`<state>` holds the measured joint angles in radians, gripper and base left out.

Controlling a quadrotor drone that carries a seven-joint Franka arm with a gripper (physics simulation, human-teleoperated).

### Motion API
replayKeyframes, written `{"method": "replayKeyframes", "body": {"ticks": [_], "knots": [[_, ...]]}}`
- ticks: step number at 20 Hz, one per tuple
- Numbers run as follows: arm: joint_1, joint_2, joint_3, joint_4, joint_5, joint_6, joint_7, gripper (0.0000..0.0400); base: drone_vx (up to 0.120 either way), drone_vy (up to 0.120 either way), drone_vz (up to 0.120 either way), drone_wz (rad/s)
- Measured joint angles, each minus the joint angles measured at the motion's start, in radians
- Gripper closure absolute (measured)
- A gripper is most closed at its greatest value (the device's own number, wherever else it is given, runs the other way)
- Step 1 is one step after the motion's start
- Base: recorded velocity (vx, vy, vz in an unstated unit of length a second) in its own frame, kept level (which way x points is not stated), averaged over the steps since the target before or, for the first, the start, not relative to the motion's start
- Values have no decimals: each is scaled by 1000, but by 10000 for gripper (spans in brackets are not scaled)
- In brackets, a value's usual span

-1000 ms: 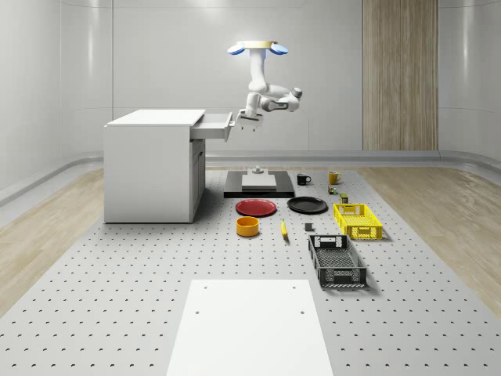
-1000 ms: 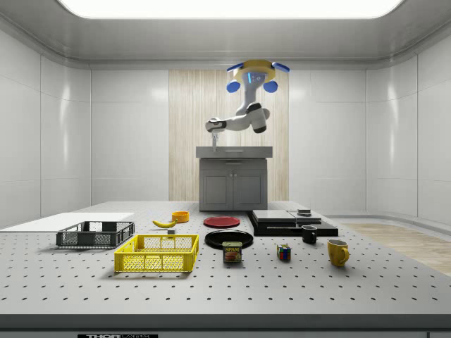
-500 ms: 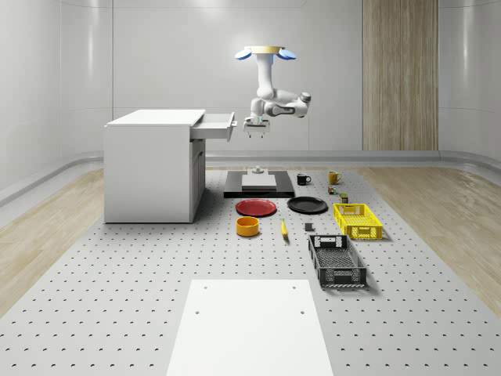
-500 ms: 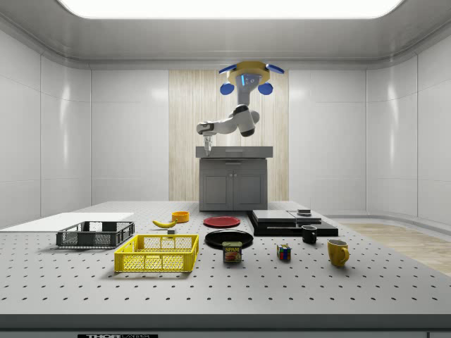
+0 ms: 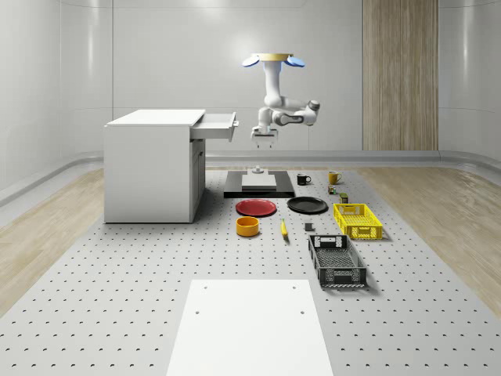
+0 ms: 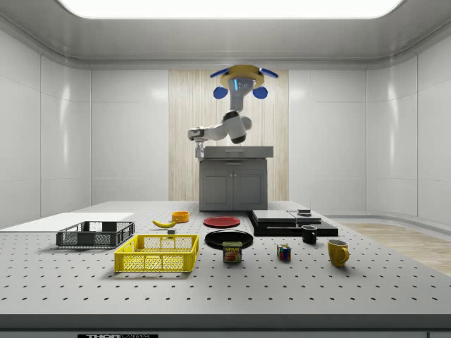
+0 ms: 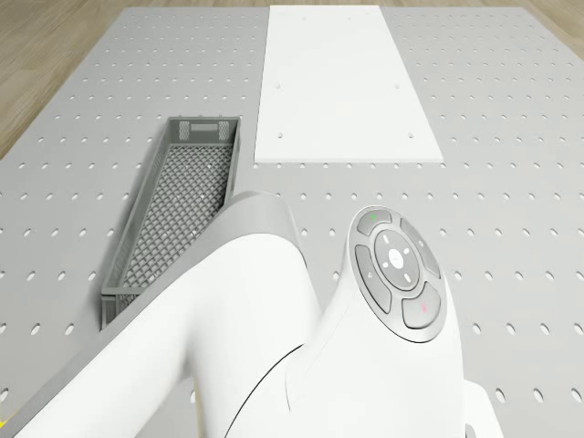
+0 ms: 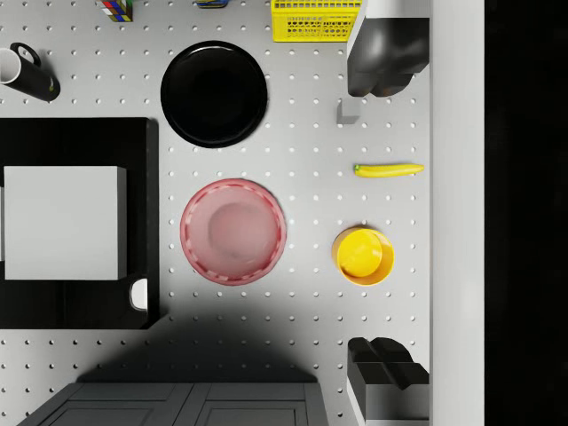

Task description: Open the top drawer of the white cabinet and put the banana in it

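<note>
The drone (image 5: 271,59) is seen hovering beside the white cabinet (image 5: 153,164), whose top drawer (image 5: 218,124) is already pulled out, with the gripper (image 5: 262,138) spread empty and pointed down, since the banana (image 8: 389,169) is lying at its three o'clock on the table (image 5: 117,313)

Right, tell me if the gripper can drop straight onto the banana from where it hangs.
Probably not straight down. The gripper hangs high beside the open top drawer, while the banana lies off to one side by the orange bowl. Nothing covers it, though.
</note>
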<state>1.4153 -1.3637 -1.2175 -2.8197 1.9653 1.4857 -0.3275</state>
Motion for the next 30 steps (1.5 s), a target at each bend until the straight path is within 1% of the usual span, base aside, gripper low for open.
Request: {"method": "replayKeyframes", "body": {"ticks": [18,19,23,26,29,30], "knots": [[9,-16,-4,1,-7,12,-7,0,120,120,-120,0],[9,-17,-4,1,-8,12,-8,0,120,0,-120,0],[11,-20,-5,2,-9,15,-9,0,120,10,0,0],[11,-22,-6,2,-10,17,-9,0,120,93,0,0],[12,-24,-6,2,-11,19,-10,0,120,0,0,0],[13,-25,-6,2,-11,20,-10,0,120,0,-120,0]]}}
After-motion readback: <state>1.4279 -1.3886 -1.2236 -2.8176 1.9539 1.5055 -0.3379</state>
